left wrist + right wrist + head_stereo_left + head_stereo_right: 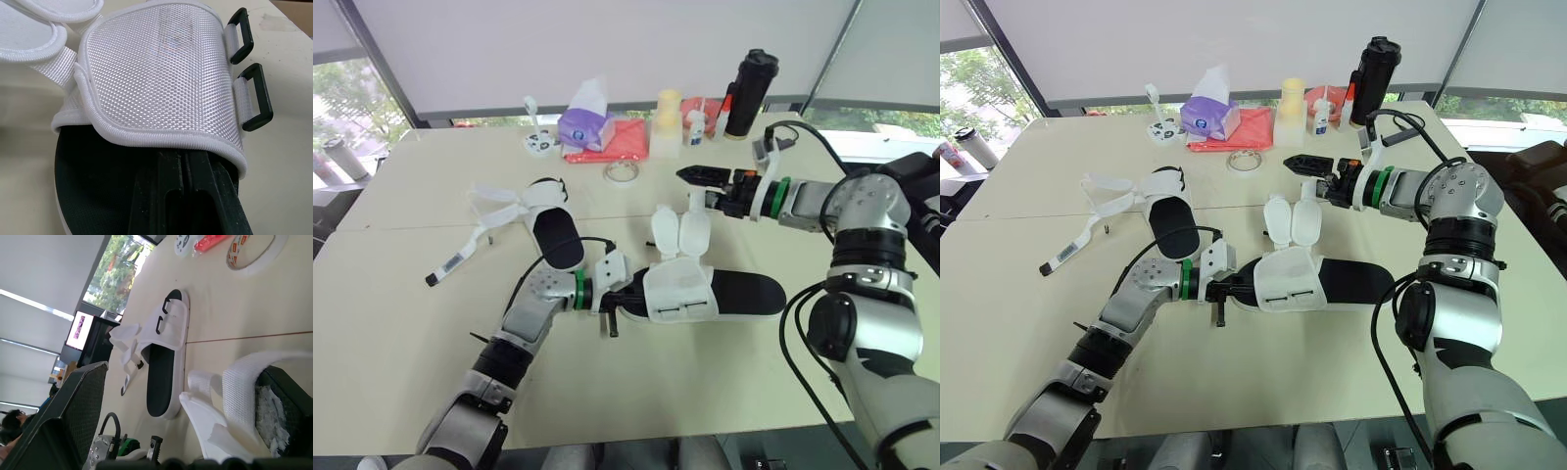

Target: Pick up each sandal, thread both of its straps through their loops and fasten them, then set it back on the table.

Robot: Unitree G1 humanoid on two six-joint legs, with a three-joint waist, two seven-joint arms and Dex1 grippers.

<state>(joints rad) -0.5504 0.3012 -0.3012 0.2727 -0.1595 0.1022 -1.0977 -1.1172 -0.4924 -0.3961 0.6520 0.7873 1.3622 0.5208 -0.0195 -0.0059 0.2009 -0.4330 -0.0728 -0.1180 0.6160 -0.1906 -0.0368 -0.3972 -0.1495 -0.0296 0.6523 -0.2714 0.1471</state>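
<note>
Two hands (628, 299) (690, 176), two sandals (744, 292) (556, 235), perhaps four straps (680, 233).

- This looks like an office or lab meeting room: a wide cream table (411, 323) is made of two tops butted along a seam.
- Behind the table's far edge stand tall windows (352, 98) with white roller blinds (607, 39) partly down, and trees show outside.
- Along the table's far edge sits everyday desk clutter: a tissue box (585, 125), a tape roll (622, 172) and a black flask (749, 90).
- Beyond the table's left end, a lit screen (78, 330) glows.
</note>
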